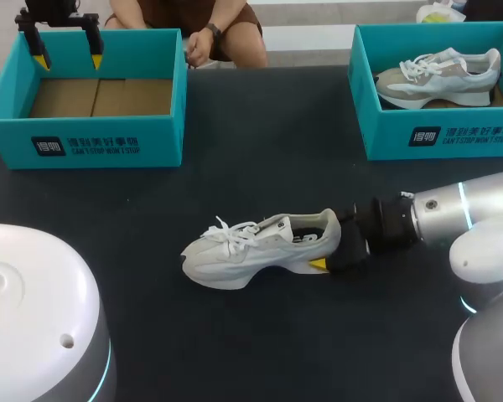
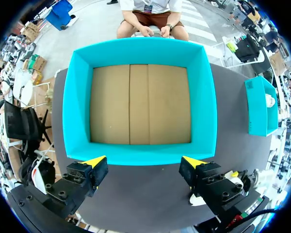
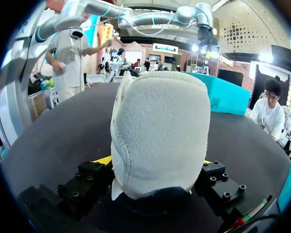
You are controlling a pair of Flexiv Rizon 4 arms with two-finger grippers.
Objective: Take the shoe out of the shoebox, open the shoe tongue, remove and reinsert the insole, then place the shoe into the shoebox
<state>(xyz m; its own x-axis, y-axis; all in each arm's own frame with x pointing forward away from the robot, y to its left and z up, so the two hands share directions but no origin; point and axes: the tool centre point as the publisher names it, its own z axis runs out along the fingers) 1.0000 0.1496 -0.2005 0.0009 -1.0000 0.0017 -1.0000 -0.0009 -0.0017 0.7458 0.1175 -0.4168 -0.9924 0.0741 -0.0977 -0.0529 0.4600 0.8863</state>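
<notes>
A white lace-up shoe (image 1: 260, 247) stands on its sole in the middle of the dark table, toe pointing left. My right gripper (image 1: 331, 251) comes in from the right and is shut on its heel. In the right wrist view the grey heel (image 3: 157, 131) fills the space between the fingers, which press on it from both sides. An empty teal shoebox (image 1: 8, 100) with a cardboard floor stands at the back left. My left gripper (image 1: 67, 60) hangs open above that box's near side. In the left wrist view, this gripper (image 2: 144, 162) shows the box's near wall (image 2: 140, 154) just ahead of it.
A second teal shoebox (image 1: 436, 138) at the back right holds a grey-and-white shoe (image 1: 440, 77); the same box (image 2: 259, 107) also shows in the left wrist view. The dark tabletop (image 1: 260, 167) stretches between the boxes and the shoe.
</notes>
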